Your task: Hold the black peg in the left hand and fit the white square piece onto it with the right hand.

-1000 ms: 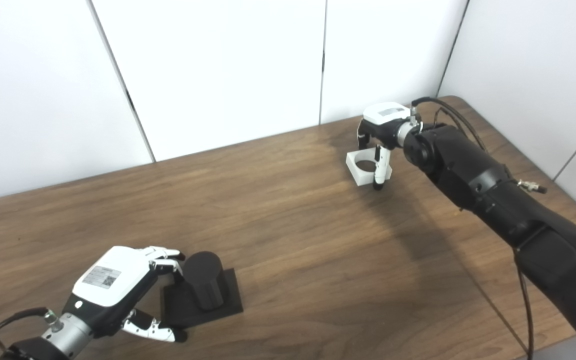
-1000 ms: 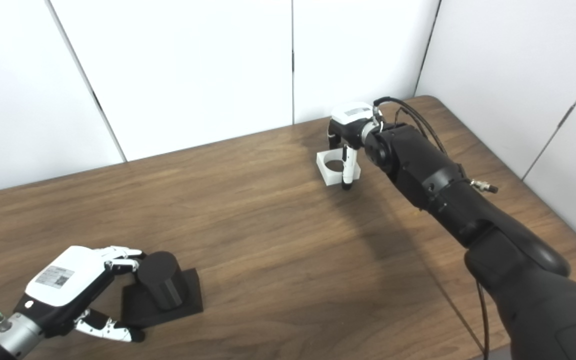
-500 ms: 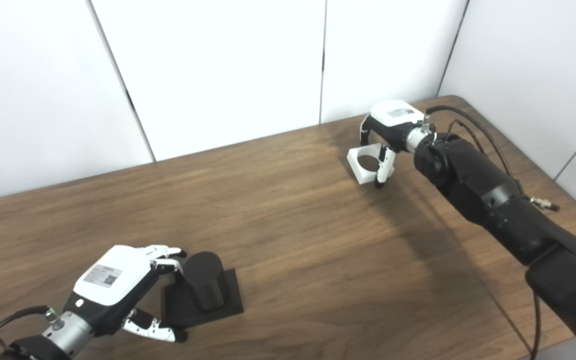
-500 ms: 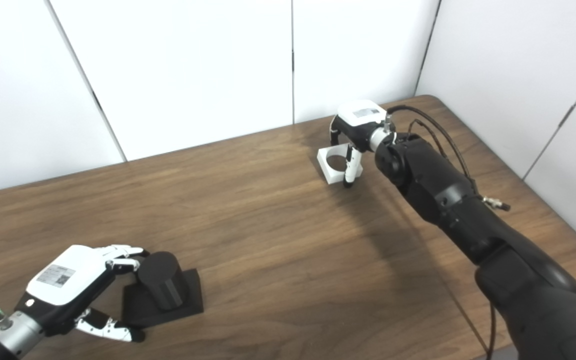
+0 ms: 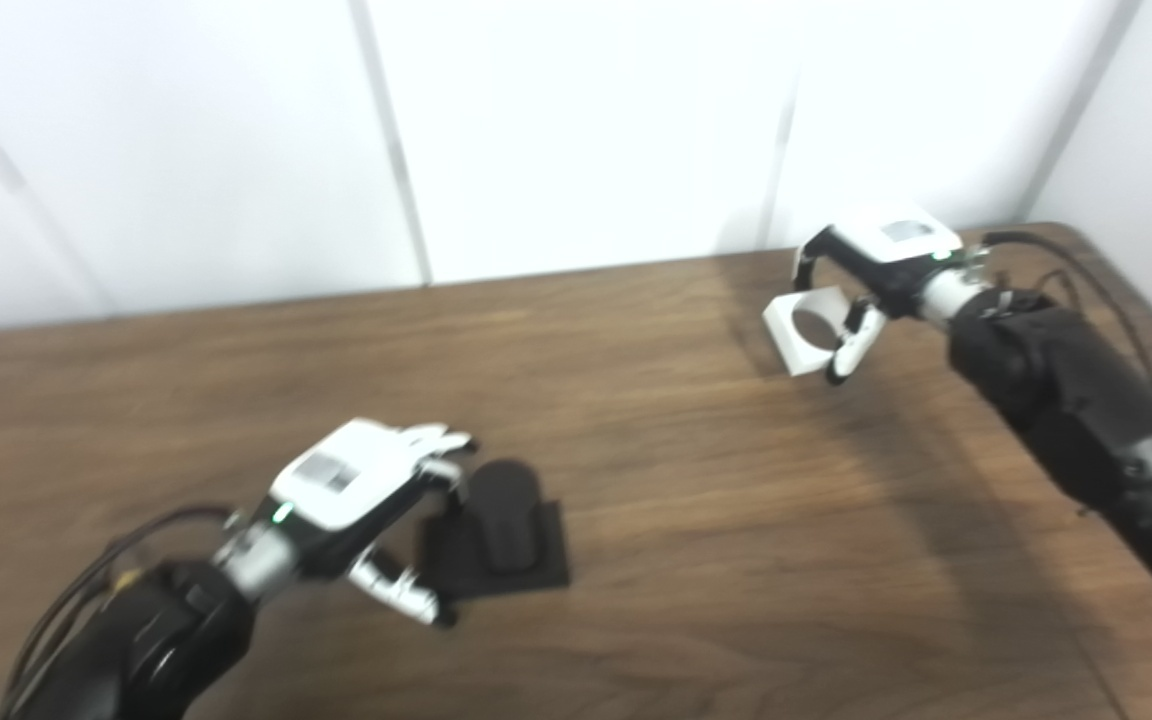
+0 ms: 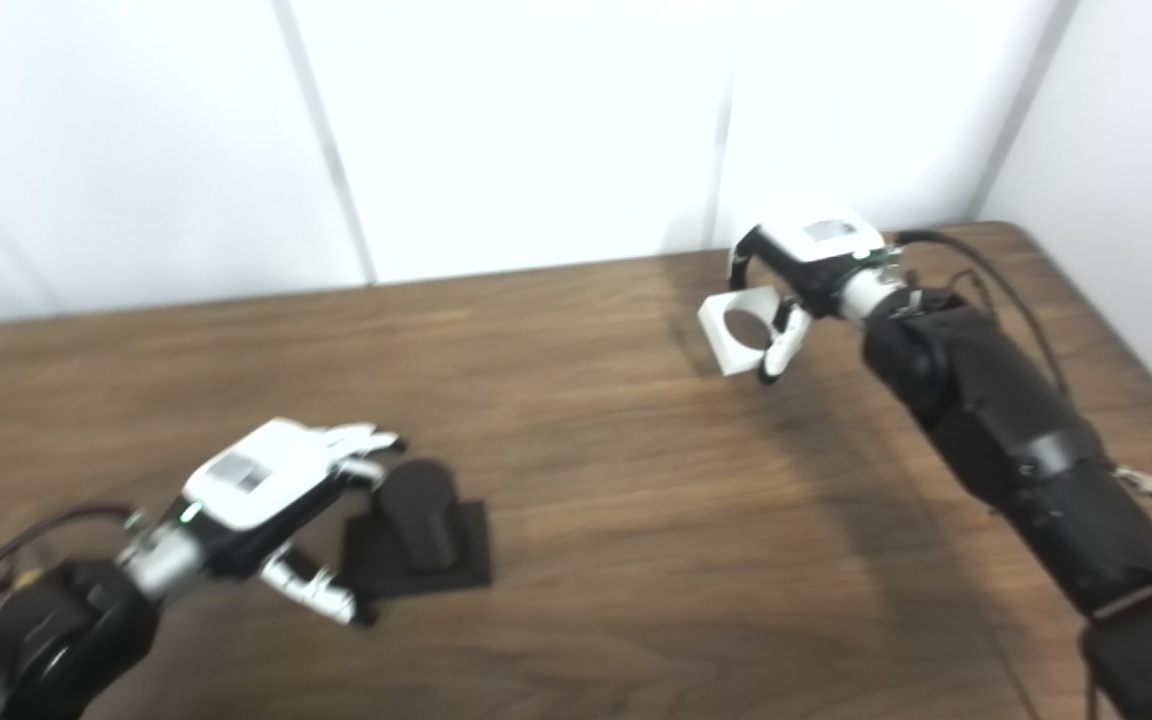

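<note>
White square piece (image 5: 804, 334), unmarked

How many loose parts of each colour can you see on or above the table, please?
Black: 1, the peg on its square base beside the left hand.
White: 1, the square piece held in the right hand.
Total: 2.

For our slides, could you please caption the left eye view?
Right hand lifts the white square piece while left hand brackets the black peg.
</note>
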Tool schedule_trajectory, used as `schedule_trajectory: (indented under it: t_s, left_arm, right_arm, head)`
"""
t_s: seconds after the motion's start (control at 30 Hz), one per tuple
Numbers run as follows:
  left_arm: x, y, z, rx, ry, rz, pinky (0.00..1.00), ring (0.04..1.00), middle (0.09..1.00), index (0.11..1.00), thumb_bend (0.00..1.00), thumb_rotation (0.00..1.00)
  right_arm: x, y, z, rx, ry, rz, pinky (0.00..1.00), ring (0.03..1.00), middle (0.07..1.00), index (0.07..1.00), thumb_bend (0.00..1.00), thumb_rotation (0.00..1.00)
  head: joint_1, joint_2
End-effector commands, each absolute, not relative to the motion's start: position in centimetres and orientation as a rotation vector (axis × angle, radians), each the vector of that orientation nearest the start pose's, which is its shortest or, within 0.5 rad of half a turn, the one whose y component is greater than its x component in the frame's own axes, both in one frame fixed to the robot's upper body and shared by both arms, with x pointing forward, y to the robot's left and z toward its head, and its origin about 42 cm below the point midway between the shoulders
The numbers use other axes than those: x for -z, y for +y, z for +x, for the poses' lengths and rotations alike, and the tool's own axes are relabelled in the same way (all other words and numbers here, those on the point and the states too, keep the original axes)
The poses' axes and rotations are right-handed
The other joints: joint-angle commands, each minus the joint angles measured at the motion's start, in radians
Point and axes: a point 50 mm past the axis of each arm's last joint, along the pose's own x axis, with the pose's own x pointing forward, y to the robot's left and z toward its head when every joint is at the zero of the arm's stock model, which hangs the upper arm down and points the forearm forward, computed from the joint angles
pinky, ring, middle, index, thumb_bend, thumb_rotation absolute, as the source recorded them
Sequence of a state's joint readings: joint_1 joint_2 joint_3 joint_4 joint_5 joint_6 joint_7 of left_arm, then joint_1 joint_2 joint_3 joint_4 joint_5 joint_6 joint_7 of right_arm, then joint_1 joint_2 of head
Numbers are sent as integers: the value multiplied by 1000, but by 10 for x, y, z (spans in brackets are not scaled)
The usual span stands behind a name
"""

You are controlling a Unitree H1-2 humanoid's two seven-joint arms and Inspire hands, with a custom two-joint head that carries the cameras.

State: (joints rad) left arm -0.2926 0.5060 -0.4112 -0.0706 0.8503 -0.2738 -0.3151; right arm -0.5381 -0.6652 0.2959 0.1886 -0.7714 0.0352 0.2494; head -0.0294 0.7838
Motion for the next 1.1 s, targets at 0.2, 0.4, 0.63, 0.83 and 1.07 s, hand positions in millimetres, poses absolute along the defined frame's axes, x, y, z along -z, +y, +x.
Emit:
schedule_trajectory:
  t_s: [0.2,0.4,0.63,0.83,1.07]
  left_arm:
    - [-164,213,344,746,-411,1514,766,907,906,490,523,72]
    - [-163,209,344,743,-418,1523,768,913,912,490,523,74]
    - [-162,207,345,731,-424,1516,761,904,907,490,522,74]
    - [-160,205,346,731,-427,1505,760,908,912,490,522,74]
    - [-161,202,346,728,-432,1509,761,909,912,490,522,74]
  right_arm:
    - [-301,-323,435,-253,-290,-1547,781,824,758,482,523,133]
    - [-313,-299,418,-307,-378,-1513,780,812,762,482,523,132]
    - [-323,-271,402,-393,-476,-1460,789,812,761,480,523,133]
    - [-327,-247,389,-454,-535,-1445,760,810,759,480,523,138]
    - [-330,-222,382,-542,-606,-1412,744,807,757,479,522,140]
  head:
    - [80,13]
    - [81,15]
    - [71,13]
    - [65,13]
    - [66,12]
